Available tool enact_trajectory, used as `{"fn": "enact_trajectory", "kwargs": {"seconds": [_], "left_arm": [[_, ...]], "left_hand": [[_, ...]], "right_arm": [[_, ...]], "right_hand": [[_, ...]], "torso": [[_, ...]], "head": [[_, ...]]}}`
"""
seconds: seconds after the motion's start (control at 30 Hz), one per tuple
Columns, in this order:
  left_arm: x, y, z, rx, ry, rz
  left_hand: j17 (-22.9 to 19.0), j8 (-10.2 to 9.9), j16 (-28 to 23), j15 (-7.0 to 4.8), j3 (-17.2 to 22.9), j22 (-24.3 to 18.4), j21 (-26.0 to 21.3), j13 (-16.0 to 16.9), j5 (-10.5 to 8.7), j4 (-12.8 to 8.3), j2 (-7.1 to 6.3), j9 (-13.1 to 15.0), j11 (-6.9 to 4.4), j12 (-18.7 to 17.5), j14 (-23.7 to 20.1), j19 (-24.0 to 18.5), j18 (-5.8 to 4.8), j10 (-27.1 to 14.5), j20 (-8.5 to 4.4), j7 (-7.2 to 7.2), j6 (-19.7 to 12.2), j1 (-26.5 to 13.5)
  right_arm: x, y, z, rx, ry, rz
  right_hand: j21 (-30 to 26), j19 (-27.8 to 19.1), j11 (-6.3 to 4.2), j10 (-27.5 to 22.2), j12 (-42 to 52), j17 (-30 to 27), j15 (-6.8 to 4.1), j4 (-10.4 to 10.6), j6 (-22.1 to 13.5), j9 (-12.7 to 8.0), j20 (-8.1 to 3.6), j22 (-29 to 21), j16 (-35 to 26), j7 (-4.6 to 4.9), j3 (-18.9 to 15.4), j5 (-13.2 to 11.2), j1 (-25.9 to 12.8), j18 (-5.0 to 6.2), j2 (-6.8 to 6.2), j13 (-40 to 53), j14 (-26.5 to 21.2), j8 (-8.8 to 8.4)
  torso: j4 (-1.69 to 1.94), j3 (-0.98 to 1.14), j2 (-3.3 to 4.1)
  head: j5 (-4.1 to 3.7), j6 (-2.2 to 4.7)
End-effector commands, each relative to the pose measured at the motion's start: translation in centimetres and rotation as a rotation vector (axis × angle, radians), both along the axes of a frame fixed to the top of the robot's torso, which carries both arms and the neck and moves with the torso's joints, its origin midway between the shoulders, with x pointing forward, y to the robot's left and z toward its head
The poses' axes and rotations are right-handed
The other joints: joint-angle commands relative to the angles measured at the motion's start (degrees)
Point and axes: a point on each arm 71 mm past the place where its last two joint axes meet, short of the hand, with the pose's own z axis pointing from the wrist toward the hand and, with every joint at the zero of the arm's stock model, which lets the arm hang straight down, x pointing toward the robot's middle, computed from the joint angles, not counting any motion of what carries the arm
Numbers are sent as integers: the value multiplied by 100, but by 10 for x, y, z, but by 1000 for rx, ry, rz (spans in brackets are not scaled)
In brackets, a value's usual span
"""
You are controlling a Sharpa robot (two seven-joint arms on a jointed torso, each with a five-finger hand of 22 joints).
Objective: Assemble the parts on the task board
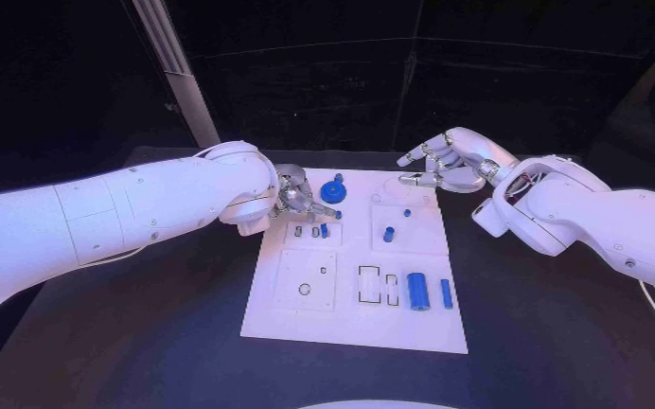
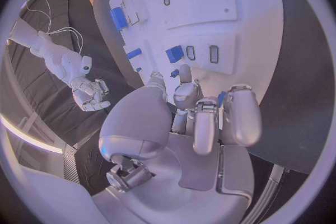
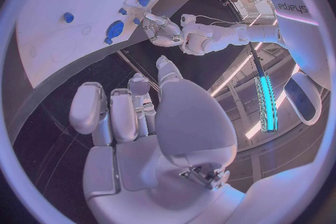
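Left robot hand point(image 2: 203, 117) curled over task board point(image 1: 410, 319), grasp unclear; right robot hand point(image 1: 444, 165) spread, empty.

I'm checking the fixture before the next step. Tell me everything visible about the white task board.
The task board is a flat, matte white rectangular plate lying on the black table, long side running away from the robot. It bears raised square panels, outlined slots and holes, with small blue parts on it. The left hand hovers at its far left part.
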Motion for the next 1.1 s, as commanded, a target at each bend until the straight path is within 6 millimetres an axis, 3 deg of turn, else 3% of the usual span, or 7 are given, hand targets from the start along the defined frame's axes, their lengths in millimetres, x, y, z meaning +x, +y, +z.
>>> {"fn": "enact_trajectory", "kwargs": {"seconds": [0.03, 0.33, 0.47, 1.1], "left_arm": [[-2, -4, -4, 65, 49, -38], [-1, -13, -8, 90, 83, -58], [-1, -17, -9, 97, 89, -68], [-1, -25, -12, 117, 98, -71]], "left_hand": [[1506, 49, 17, -26, -42, 39, 50, 30, -9, -4, 48, 22, -11, 38, 595, 48, -44, 49, -7, 2, -51, 42], [1506, 85, 17, -30, -51, 77, 72, 68, -6, 3, 88, 57, -16, 71, 595, 60, -50, 68, -10, -5, -59, 52], [1506, 90, 17, -30, -52, 88, 78, 73, -6, 2, 94, 63, -17, 75, 595, 64, -52, 71, -10, -5, -62, 54], [1506, 170, 17, -31, -27, 93, 82, 69, 9, -29, 203, 162, -19, 72, 595, 49, -49, 50, -13, -6, -142, 209]], "right_arm": [[0, 3, 0, -5, 6, 18], [1, 4, -1, -9, 14, 27], [1, 3, -1, -11, 16, 25], [3, 2, -3, -22, 35, 14]], "right_hand": [[-34, 10, 4, -44, -19, -8, -27, 1, 5, -1, -4, -12, -28, -3, -46, 51, 16, 42, 23, -15, 207, 24], [-53, -1, 7, -59, -31, -20, -25, 47, -1, -1, -4, -41, -47, -1, -116, 161, -26, 47, 29, -44, 205, 30], [-53, 0, 7, -60, -30, -21, -25, 54, -1, -1, -4, -40, -49, -1, -126, 178, -31, 46, 29, -45, 205, 32], [-80, -24, 4, -92, -72, -61, -27, 58, -1, -1, -5, -89, -90, -3, -135, 259, 2, 56, 63, -95, 195, 39]], "torso": [[-10, 4, 2], [12, -6, 3], [-2, -4, 3], [1, -3, 4]], "head": [[13, -17], [7, -45], [14, -61], [23, -109]]}}
